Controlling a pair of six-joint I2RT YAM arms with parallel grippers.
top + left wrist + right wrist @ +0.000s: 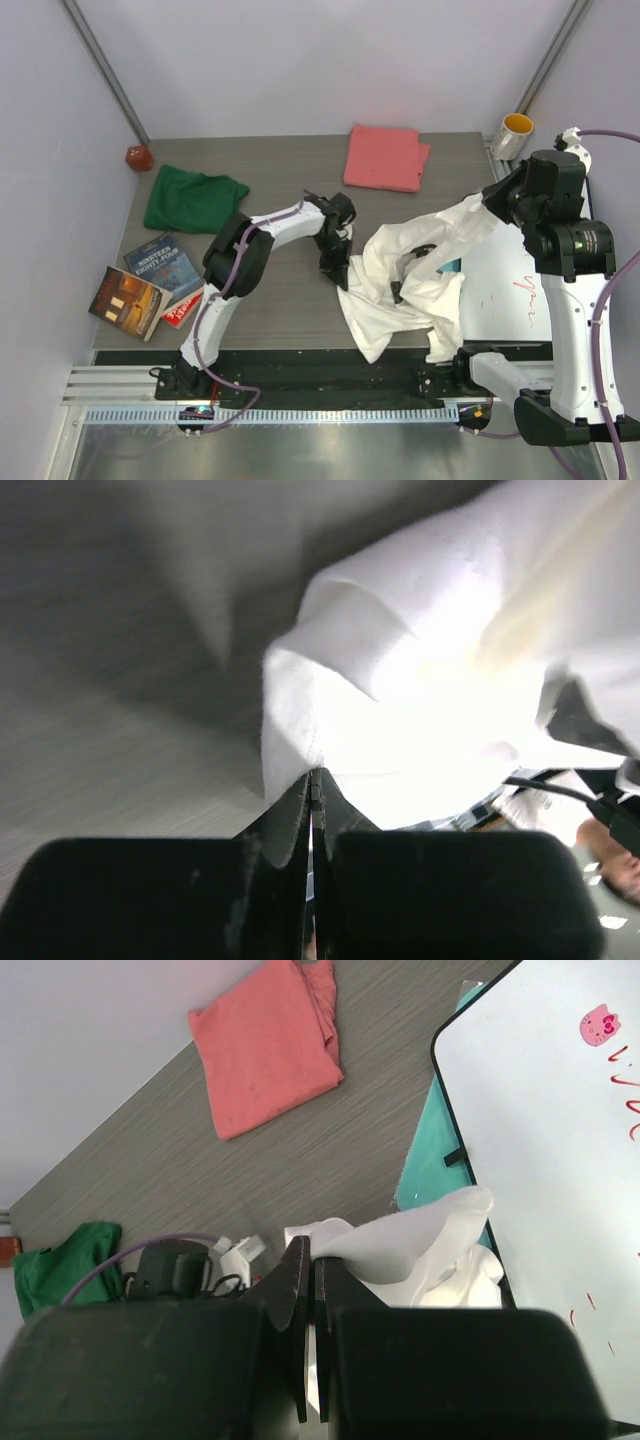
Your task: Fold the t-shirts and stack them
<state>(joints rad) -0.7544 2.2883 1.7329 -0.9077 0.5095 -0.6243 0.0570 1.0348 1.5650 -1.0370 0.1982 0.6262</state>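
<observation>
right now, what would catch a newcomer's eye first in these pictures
The big white t-shirt lies crumpled right of centre, held by both arms: the left gripper pinches its left edge, and the right gripper holds a fold raised at the right. Behind it, a folded coral-pink t-shirt lies at the far edge, and a dark green t-shirt sits bunched far left.

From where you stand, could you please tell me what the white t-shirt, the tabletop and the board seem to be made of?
The white t-shirt looks like soft matte cloth, perhaps cotton: it drapes and creases. The tabletop seems grey wood-grain laminate, finely streaked, low sheen. The board appears smooth glossy whiteboard, dark-edged, bearing red marker strokes.
</observation>
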